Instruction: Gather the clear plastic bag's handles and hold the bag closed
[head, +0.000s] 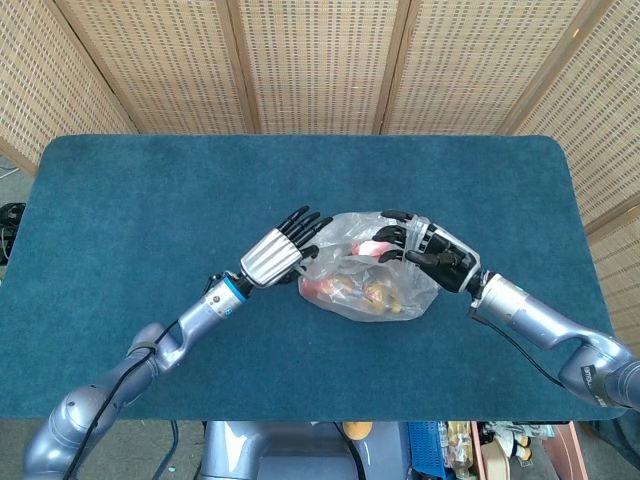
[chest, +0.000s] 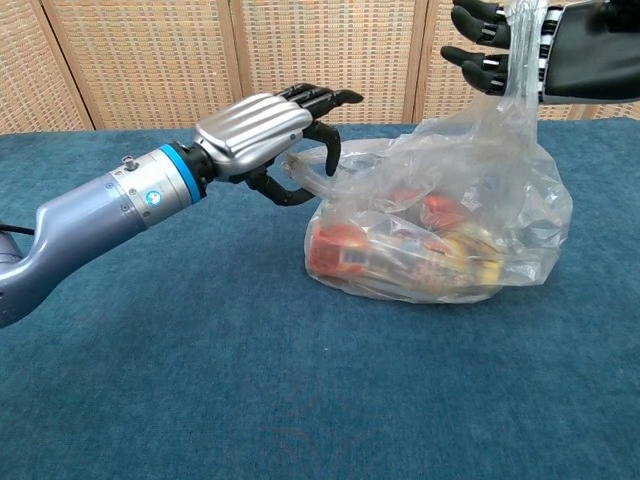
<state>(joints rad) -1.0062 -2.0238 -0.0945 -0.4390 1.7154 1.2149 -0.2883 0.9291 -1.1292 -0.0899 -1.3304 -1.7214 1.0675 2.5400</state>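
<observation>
Task roughly half done — right hand (chest: 530, 50) is holding one handle of the clear plastic bag (chest: 440, 235) raised, while left hand (chest: 270, 135), fingers half-closed, is reaching over the other handle (chest: 300, 180) — not yet gathered.

Bag: a clear, crinkled plastic bag (chest: 440, 235) sits on the dark teal carpeted table (chest: 200, 380), holding red and yellow packaged items (chest: 400, 250).
Right handle: a stretched strip of clear plastic (chest: 515, 70) rises from the bag's top to the black right hand (chest: 520, 45), where it hangs looped over the open hand at the upper right edge.
Left handle: a loose clear loop (chest: 305, 170) droops at the bag's left side.
Left hand: the silver-backed, black-fingered left hand (chest: 275, 135) reaches over this loop, fingers curved; whether they touch it cannot be told.
Backdrop: woven wicker screen panels (chest: 150, 60).
</observation>
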